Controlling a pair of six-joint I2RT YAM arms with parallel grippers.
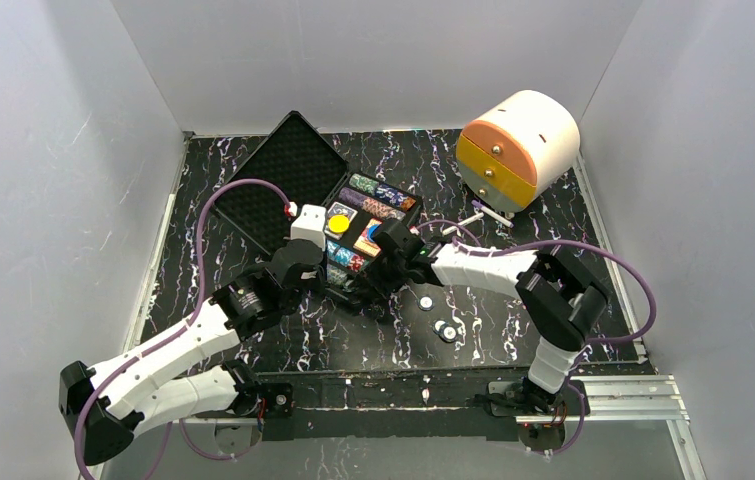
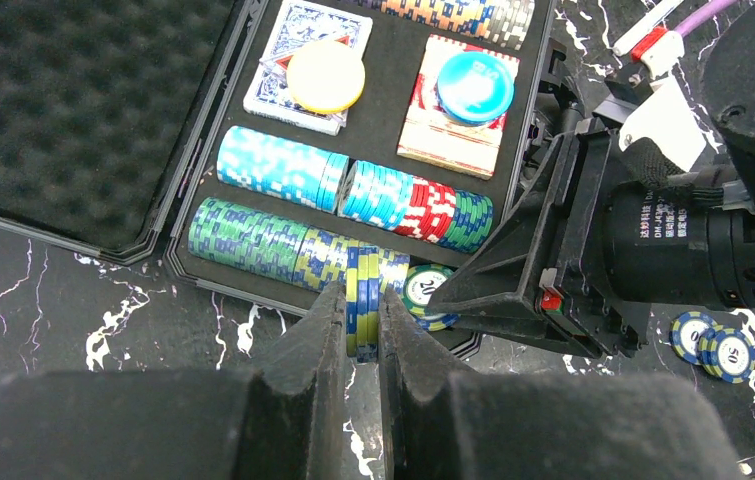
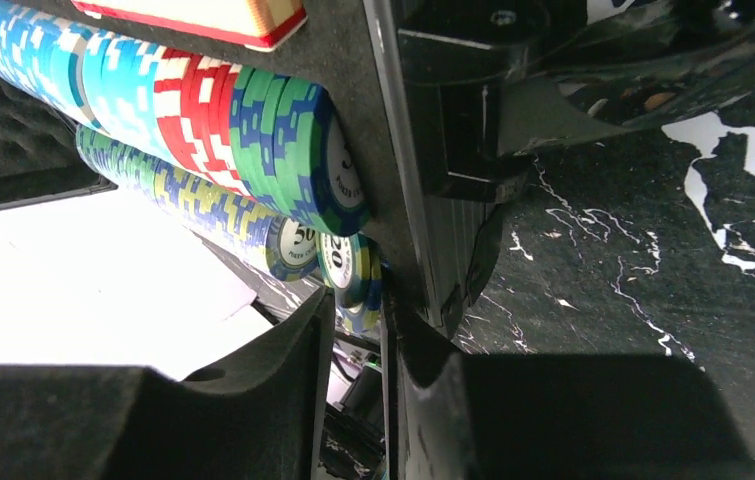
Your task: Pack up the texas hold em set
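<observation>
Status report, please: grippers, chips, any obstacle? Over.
Left gripper shut on chips at case near row. Right gripper narrow around end chip, grip unclear. Loose chips on table.

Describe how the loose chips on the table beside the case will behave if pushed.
The loose chips lie flat and overlapping, so they'd probably slide and spread apart rather than roll. Their thin edges against the table likely make them awkward to pinch.

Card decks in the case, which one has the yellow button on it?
The blue-backed deck, under the yellow button; the red-backed deck beside it carries a blue button instead.
</observation>
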